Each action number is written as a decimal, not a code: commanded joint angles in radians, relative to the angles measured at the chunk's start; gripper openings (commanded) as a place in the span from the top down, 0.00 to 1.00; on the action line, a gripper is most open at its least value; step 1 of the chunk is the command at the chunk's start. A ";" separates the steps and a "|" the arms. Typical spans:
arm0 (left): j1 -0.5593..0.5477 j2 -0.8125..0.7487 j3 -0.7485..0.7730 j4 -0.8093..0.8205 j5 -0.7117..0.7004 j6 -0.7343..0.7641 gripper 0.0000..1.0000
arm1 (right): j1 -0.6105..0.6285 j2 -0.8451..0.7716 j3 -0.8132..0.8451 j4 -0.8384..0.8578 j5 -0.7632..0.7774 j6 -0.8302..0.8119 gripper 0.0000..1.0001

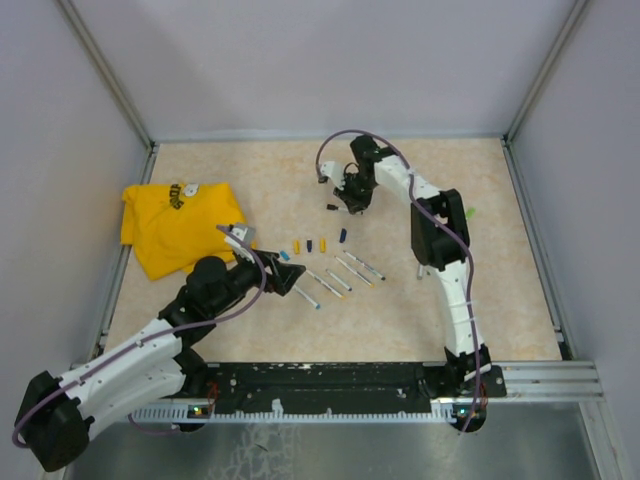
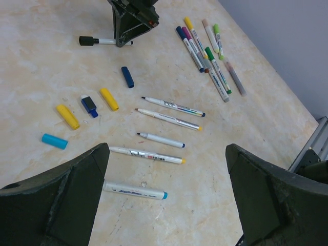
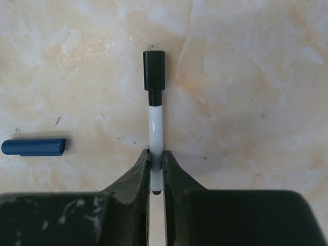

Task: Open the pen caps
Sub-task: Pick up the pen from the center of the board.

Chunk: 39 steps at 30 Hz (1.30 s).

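My right gripper (image 3: 156, 154) is shut on the white barrel of a pen (image 3: 155, 128) lying on the table. The pen's black cap (image 3: 154, 70) is on and points away from the fingers. A loose dark blue cap (image 3: 34, 146) lies to the left of it. My left gripper (image 2: 166, 151) is open above several uncapped pens (image 2: 163, 139), holding nothing. Loose pen caps lie in a row beyond them: cyan (image 2: 54, 141), yellow (image 2: 67, 116), blue (image 2: 89, 105), yellow (image 2: 109, 99) and dark blue (image 2: 127, 77). In the top view the right gripper (image 1: 350, 200) is at mid-back and the left gripper (image 1: 290, 275) nearer the front.
A bunch of capped pens (image 2: 207, 51) lies to the right of the right gripper (image 2: 130, 23). A crumpled yellow cloth (image 1: 180, 225) sits at the table's left side. Metal frame rails (image 1: 540, 375) border the table.
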State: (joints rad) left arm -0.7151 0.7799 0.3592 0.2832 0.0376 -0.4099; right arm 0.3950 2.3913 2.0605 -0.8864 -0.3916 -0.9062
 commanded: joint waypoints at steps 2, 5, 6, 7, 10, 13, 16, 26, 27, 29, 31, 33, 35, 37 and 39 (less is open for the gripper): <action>0.008 -0.018 0.054 -0.020 -0.022 0.038 0.00 | 0.010 -0.034 -0.050 -0.004 0.073 0.011 0.95; 0.008 -0.026 0.049 -0.019 -0.019 0.037 0.00 | 0.010 -0.086 -0.142 0.038 0.110 0.047 0.99; 0.008 -0.028 0.049 -0.016 -0.019 0.035 0.00 | 0.010 -0.106 -0.174 0.047 0.119 0.056 1.00; 0.008 -0.030 0.049 -0.014 -0.015 0.032 0.00 | 0.010 -0.126 -0.205 0.058 0.133 0.068 1.00; 0.008 -0.034 0.033 0.004 0.008 0.015 0.00 | 0.005 -0.192 -0.301 0.080 0.166 0.091 1.00; 0.008 -0.036 0.018 0.028 0.011 0.003 0.00 | 0.002 -0.244 -0.393 0.081 0.198 0.110 1.00; 0.008 -0.033 0.015 0.037 0.032 -0.008 0.01 | 0.001 -0.272 -0.451 0.091 0.225 0.129 0.94; 0.009 -0.026 0.032 0.037 0.038 -0.005 0.00 | 0.010 -0.226 -0.417 0.095 0.169 0.168 0.80; 0.010 -0.022 0.032 0.038 0.042 -0.006 0.01 | 0.013 -0.220 -0.416 0.098 0.179 0.166 0.80; 0.009 -0.018 0.029 0.047 0.063 -0.018 0.01 | 0.016 -0.215 -0.418 0.108 0.185 0.170 0.80; 0.009 -0.015 0.016 0.061 0.072 -0.024 0.01 | 0.019 -0.214 -0.427 0.122 0.192 0.174 0.79; 0.009 -0.017 0.005 0.079 0.055 -0.029 0.01 | 0.023 -0.215 -0.435 0.131 0.213 0.172 0.80; 0.009 -0.018 -0.008 0.113 0.062 -0.043 0.01 | 0.024 -0.217 -0.448 0.143 0.224 0.176 0.82; 0.009 -0.015 -0.028 0.161 0.081 -0.062 0.01 | 0.023 -0.228 -0.463 0.156 0.227 0.182 0.90; 0.009 -0.005 -0.047 0.220 0.086 -0.077 0.01 | 0.024 -0.250 -0.480 0.166 0.227 0.187 0.99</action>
State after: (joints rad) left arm -0.7109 0.7650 0.3477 0.3687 0.0929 -0.4477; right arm 0.4103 2.1311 1.6299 -0.7460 -0.1944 -0.7357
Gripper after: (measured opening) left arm 0.988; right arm 0.080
